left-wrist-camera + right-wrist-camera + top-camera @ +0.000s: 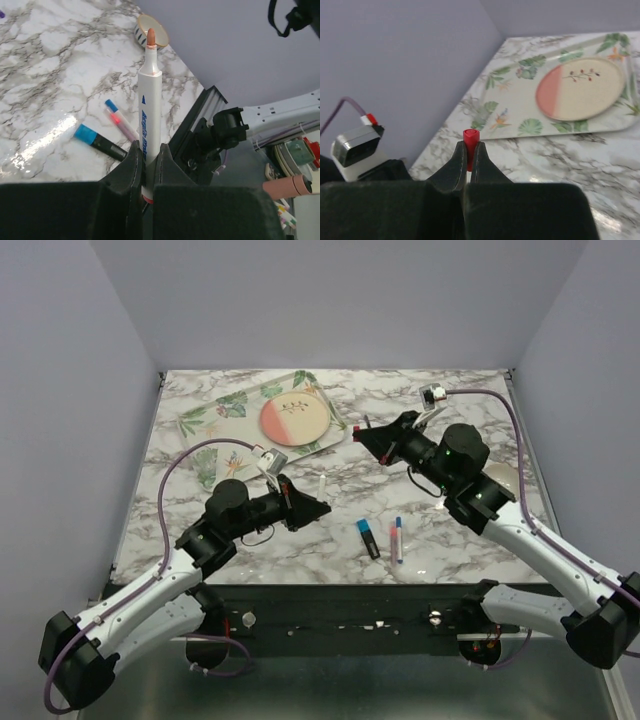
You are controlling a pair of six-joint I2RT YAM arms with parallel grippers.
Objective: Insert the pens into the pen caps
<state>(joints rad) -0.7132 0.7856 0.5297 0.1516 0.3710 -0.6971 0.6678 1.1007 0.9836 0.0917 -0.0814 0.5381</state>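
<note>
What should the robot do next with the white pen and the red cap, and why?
Probably bring the red cap and the white pen together, cap mouth lined up with the bare tip. The left gripper is shut on the pen, the right gripper is shut on the cap, and the top view shows them apart.

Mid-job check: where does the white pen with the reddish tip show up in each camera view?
Top external: white pen just left of centre, at the left gripper tip.
Left wrist: mid-frame, upright, clamped between the fingers, reddish tip up.
Right wrist: not in it.
Shared landmark: marble table in all three; blue-capped dark marker in top and left wrist views.
</note>
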